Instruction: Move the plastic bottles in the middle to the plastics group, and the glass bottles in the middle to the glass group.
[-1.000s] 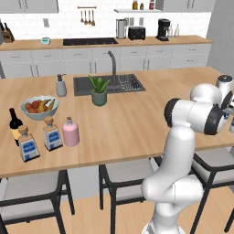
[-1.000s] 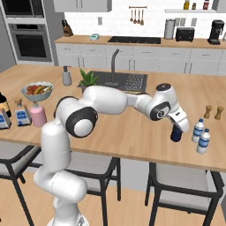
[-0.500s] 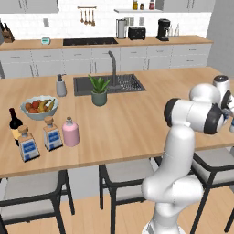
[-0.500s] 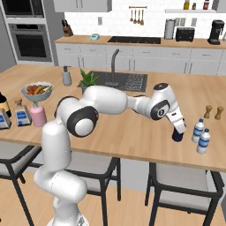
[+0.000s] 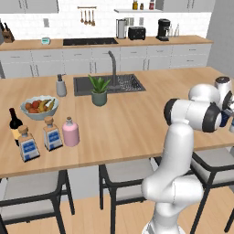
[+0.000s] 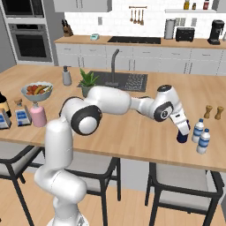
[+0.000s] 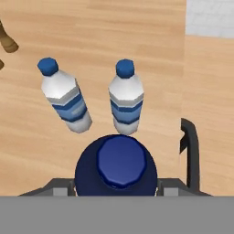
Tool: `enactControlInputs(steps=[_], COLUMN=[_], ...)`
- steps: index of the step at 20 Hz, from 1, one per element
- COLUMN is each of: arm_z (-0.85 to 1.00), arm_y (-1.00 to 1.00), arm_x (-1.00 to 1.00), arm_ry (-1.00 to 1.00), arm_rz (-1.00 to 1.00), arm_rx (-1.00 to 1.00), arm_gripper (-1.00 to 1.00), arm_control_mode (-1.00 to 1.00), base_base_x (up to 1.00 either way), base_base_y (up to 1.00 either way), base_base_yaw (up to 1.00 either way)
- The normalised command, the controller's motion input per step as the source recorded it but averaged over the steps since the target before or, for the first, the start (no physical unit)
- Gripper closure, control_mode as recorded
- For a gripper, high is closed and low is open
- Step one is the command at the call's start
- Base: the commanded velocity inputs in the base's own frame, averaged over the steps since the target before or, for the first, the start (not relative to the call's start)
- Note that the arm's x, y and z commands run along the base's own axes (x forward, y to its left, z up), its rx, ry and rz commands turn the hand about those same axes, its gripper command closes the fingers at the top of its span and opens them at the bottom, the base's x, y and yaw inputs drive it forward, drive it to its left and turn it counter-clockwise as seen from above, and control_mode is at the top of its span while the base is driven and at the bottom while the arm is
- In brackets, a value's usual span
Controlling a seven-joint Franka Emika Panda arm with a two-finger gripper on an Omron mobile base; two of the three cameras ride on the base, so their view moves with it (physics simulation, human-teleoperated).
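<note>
My gripper (image 6: 180, 129) is shut on the small navy-blue plastic bottle (image 6: 181, 136), holding it upright low over the counter's right end, just left of two pale blue-capped bottles (image 6: 197, 130) of the plastics group. From the hand camera the navy bottle (image 7: 116, 167) sits between my fingers, with the two pale bottles (image 7: 64, 96) just beyond. At the far left stand the pink glass bottle (image 5: 71, 132), two square clear bottles (image 5: 52, 136) and the dark wine bottle (image 5: 16, 124).
Salt and pepper shakers (image 6: 207, 111) stand behind the pale bottles. A fruit bowl (image 5: 39, 106), soap dispenser (image 5: 61, 86), potted plant (image 5: 99, 89) and sink (image 5: 109, 84) lie along the counter's left and middle. Dark stools (image 7: 189, 151) stand below the front edge.
My gripper has carried the navy bottle a little down and to the right, closer to the two pale bottles. The glass bottles at the left have not moved.
</note>
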Motion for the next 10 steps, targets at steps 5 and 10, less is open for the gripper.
enactControlInputs(steps=[5,10], arm_z=[-0.12,-0.51], arm_y=[-0.01,0.00], arm_x=[0.00,0.01], arm_ry=[0.00,0.00], arm_rz=[0.00,0.00], arm_rx=[0.00,0.00], arm_gripper=[1.00,1.00], arm_control_mode=[-1.00,-1.00], base_base_x=[0.00,0.00], base_base_y=[0.00,0.00], base_base_yaw=[0.00,0.00])
